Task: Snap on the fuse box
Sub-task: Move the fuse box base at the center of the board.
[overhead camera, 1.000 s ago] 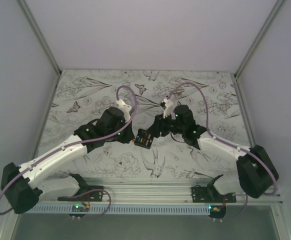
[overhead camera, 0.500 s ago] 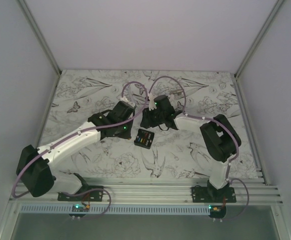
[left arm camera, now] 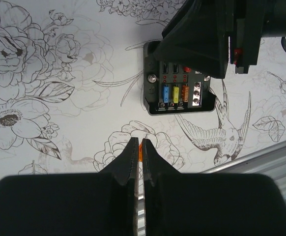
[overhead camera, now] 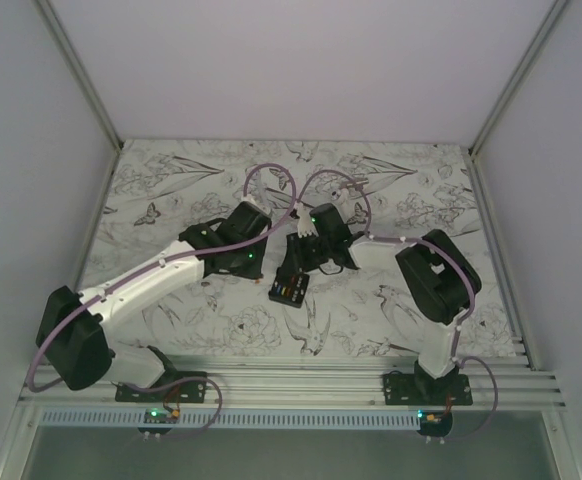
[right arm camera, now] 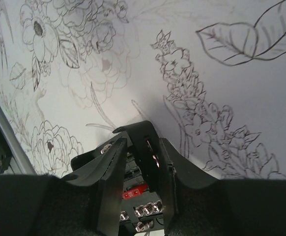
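Fuse box [left arm camera: 179,88] on table, under right claw [right arm camera: 140,140] tips, apart from pinched-together left claw [left arm camera: 137,143]

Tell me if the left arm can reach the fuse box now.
Probably yes: the fuse box lies ahead of the left gripper, near edge uncovered; the right gripper occupies only its far end.

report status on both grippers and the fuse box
Left gripper shut, apart from the black square plastic fuse box. Right gripper part open over its far edge, covering that half. Box on the floral-print table, coloured fuses facing up.
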`<state>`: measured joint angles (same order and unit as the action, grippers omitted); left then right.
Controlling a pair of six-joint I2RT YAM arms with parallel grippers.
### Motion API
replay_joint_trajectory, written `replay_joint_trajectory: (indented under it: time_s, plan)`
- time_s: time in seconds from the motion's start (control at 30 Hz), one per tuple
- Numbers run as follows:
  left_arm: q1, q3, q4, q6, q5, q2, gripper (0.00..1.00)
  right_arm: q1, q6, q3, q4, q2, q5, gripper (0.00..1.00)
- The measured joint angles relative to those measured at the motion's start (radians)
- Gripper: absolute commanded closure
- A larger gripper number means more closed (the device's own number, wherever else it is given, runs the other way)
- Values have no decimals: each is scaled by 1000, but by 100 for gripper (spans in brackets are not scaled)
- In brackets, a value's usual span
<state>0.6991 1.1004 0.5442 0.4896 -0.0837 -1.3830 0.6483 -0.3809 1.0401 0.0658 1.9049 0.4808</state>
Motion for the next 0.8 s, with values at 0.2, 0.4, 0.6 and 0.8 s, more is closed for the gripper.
replay_joint_trajectory:
  time_s: [0.2,0.4,0.6,0.8]
  plan:
    - [0,0,11,23,34,-4,100,29,-23,-54,21,-32,30,64]
    - [2,0,18,69,64,-14,100,59,-35,-101,21,-93,40,54]
    - [24,31,46,135,67,-64,100,51,-15,-135,-19,-222,-60,45]
    - [77,112,97,223,28,-152,100,-21,6,-202,-63,-335,-205,32]
